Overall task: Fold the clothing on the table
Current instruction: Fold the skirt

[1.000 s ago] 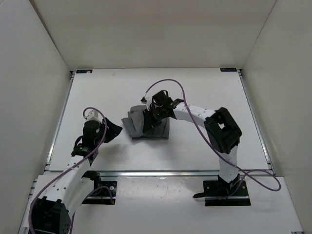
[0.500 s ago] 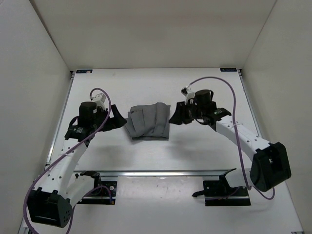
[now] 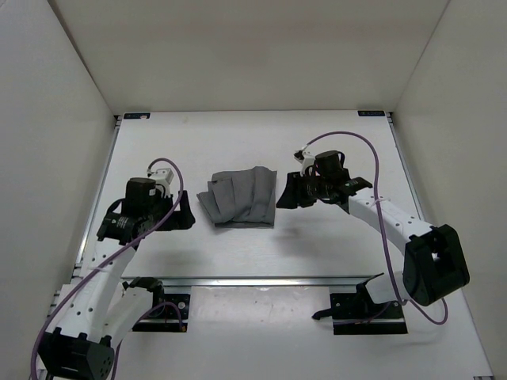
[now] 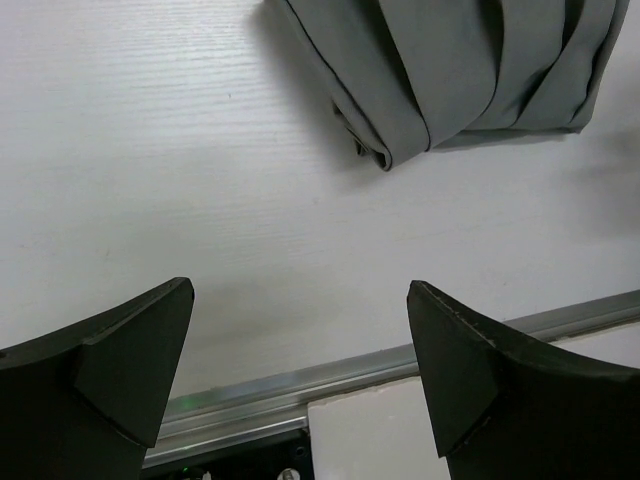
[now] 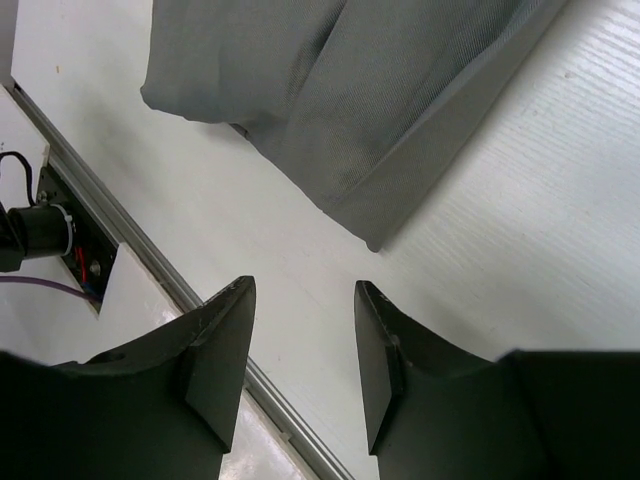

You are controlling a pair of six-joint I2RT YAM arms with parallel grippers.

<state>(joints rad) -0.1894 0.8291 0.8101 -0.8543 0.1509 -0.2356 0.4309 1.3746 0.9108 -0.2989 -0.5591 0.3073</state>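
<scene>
The clothing [image 3: 240, 198], dark grey and pleated, lies folded into a compact bundle at the middle of the white table [image 3: 333, 142]. My left gripper [image 3: 181, 212] hovers just left of it, jaws wide open and empty. In the left wrist view the gripper [image 4: 300, 300] is over bare table, with the clothing [image 4: 450, 70] ahead at the upper right. My right gripper [image 3: 285, 192] sits just right of the bundle, open with nothing between its fingers. In the right wrist view the gripper [image 5: 305, 290] faces the clothing [image 5: 330, 90], whose folded corner lies a little beyond the fingertips.
A thin metal rail [image 3: 261, 280] edges the table's near side, also visible as the rail [image 4: 300, 385] under my left gripper and as the rail [image 5: 150, 255] in the right wrist view. White walls enclose the table on three sides. Purple cables loop from both arms.
My right gripper let go of the clothing, opened and drew back to its right side. The left gripper opened wider, swung up beside the bundle, then dropped back a little.
</scene>
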